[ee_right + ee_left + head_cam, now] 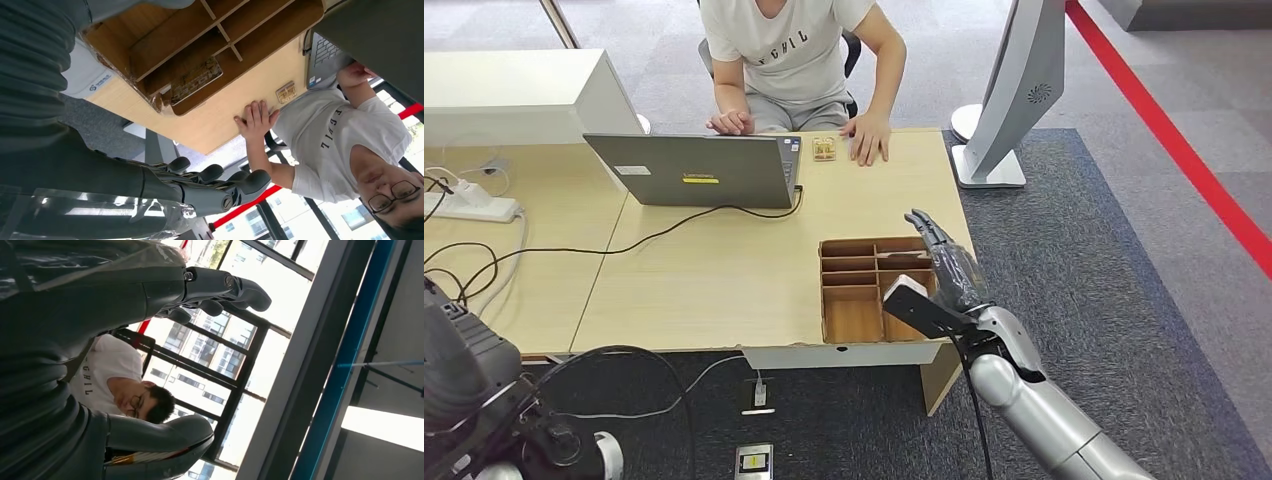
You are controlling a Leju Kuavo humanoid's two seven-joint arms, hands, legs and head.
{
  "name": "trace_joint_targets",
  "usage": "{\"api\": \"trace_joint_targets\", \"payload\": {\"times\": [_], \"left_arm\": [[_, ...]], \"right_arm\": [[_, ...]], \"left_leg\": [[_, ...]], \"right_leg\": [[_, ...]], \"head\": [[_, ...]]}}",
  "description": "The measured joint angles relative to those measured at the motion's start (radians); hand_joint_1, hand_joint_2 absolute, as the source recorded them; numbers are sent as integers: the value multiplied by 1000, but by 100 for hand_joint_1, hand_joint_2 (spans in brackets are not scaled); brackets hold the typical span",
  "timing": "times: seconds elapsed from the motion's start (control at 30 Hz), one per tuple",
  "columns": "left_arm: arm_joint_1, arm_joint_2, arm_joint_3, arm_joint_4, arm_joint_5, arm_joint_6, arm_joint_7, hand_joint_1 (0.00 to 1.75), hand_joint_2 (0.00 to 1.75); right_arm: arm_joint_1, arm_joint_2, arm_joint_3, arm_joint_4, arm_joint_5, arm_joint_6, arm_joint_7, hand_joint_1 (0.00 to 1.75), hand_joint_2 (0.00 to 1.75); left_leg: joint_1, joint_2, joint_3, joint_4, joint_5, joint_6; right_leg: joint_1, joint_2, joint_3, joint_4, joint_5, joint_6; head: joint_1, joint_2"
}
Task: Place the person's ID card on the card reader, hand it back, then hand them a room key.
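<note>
A small patterned card (824,149) lies on the wooden table (724,270) at its far edge, just beside the seated person's hand (869,135). The same card (286,91) and the person's hand (255,120) show in the right wrist view. My right hand (939,262) hovers over the right side of a wooden divided tray (852,312), fingers stretched out and holding nothing. One tray compartment holds a brown patterned card (192,82). My right hand's fingers (215,182) are spread and empty. My left hand (220,290) is raised, fingers loosely curved and apart, with nothing in it.
A grey laptop (694,170) stands open facing the person, its cable trailing across the table. A white power strip (469,207) lies at the left edge. A white stand (1009,100) rises beside the table's far right corner, and a white box (514,95) sits at the far left.
</note>
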Motion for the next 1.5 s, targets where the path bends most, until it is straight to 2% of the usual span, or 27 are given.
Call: {"api": "trace_joint_targets", "payload": {"times": [0.17,0.33,0.57,0.73,1.33,1.43,1.5], "left_arm": [[-43,56,-72,-3,-23,33,0,0,175],[-59,87,-114,-7,-23,32,0,0,175],[-74,120,-153,-25,-38,53,0,0,175],[-73,132,-167,-39,-47,53,0,0,175],[-53,148,-173,-62,-49,53,0,0,175],[-46,149,-172,-65,-50,53,0,0,175],[-42,149,-172,-66,-52,53,0,0,175]], "right_arm": [[-16,13,13,31,2,-15,-6,0,175],[-21,23,22,63,22,-40,-7,0,175],[-46,49,46,143,176,-112,-2,0,175],[-77,74,64,230,232,-143,5,0,175],[-153,126,81,422,233,-169,-13,2,175],[-166,126,82,438,221,-187,-6,11,175],[-175,123,81,448,213,-198,-1,28,175]], "left_leg": [[0,0,0,0,0,0],[0,0,0,0,0,0],[0,0,0,0,0,0],[0,0,0,0,0,0],[0,0,0,0,0,0],[0,0,0,0,0,0],[0,0,0,0,0,0]], "right_leg": [[0,0,0,0,0,0],[0,0,0,0,0,0],[0,0,0,0,0,0],[0,0,0,0,0,0],[0,0,0,0,0,0],[0,0,0,0,0,0],[0,0,0,0,0,0]], "head": [[0,0],[0,0],[0,0],[0,0],[0,0],[0,0],[0,0]]}}
